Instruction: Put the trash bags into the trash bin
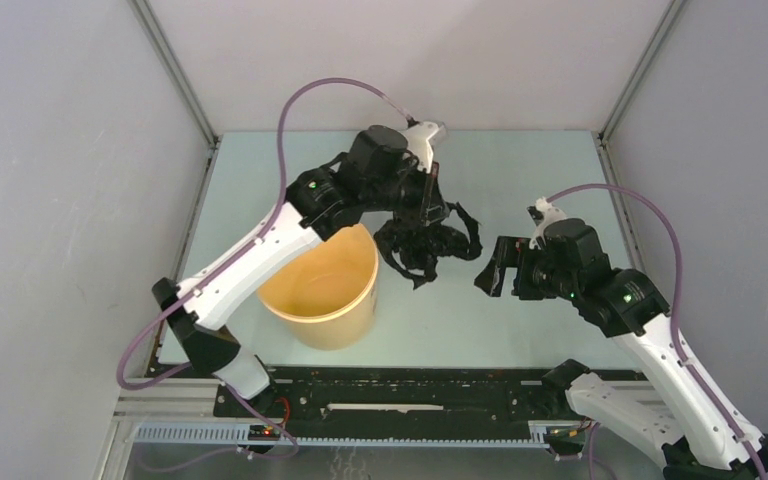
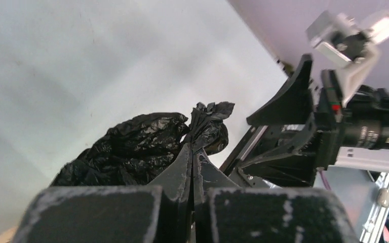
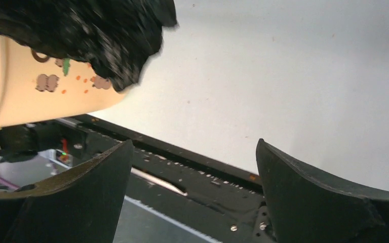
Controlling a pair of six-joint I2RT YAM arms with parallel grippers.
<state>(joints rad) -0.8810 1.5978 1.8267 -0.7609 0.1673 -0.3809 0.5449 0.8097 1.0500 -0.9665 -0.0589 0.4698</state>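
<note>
The pale table [image 1: 520, 160] is lying mostly bare around the work. The left arm [image 1: 260, 250] is arching over the far side of the yellow trash bin [image 1: 325, 290], while the right arm [image 1: 660, 340] is waiting close beside the bag, to the right.

The bin is standing upright with its mouth open. The black trash bag [image 1: 422, 245] is hanging as a crinkled, loose wad just beside the bin's far right rim, not over the opening. Seen from the right wrist, it is dangling clear of the table.

The left gripper [image 2: 192, 152] is pinching the bag with its fingers pressed nearly together on only a thin twist of plastic near the knotted top. The right gripper [image 3: 193, 144] is holding nothing, its fingers spread wide and facing the bag and bin.

The main risk, as I judge it, is releasing too soon: with the bag hanging outside the rim, it would be dropping onto the table instead of inside. The glossy film is also slippery, so a grip this small could be sliding off during the swing. Trailing flaps are spreading wide and might be catching the rim, draping over the edge or nudging the light bin aside. The left arm is also passing close above the bin and could be knocking it.
</note>
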